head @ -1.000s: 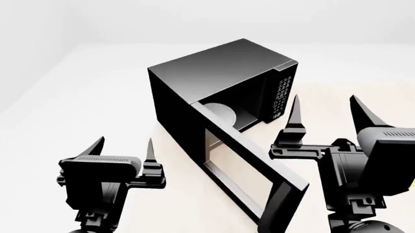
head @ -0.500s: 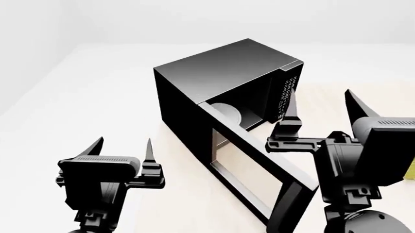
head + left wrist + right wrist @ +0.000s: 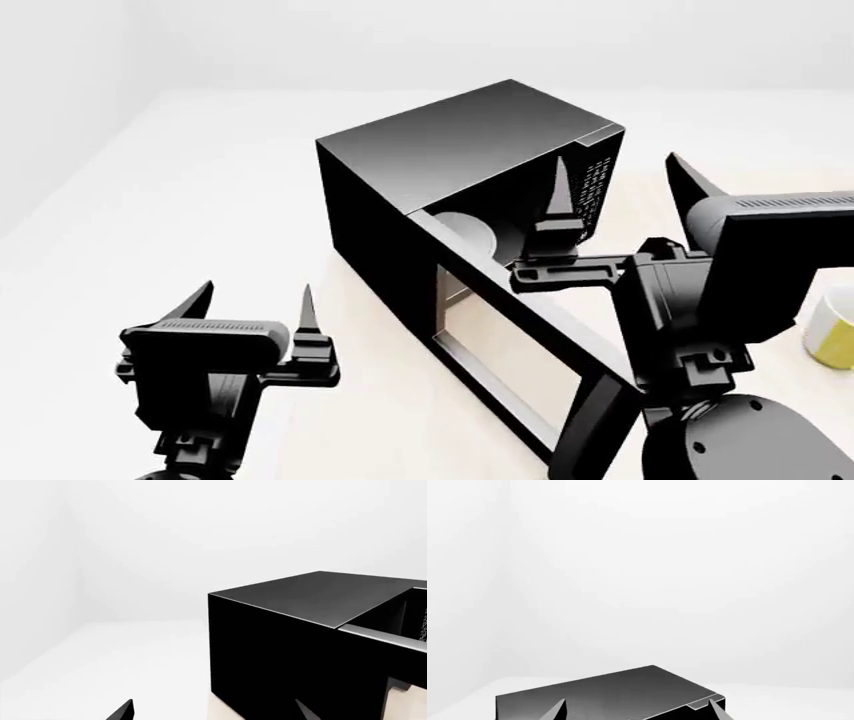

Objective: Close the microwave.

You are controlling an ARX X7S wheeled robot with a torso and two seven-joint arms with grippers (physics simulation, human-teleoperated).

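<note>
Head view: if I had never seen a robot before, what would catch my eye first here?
Most likely the big black microwave in the middle of the pale table, its windowed door swung wide open toward the robot, with a white plate showing inside. Next, the two black pronged grippers: the right gripper raised beside the open door, the left gripper low near the table's left side. A yellowish mug peeks in at the far right.
</note>
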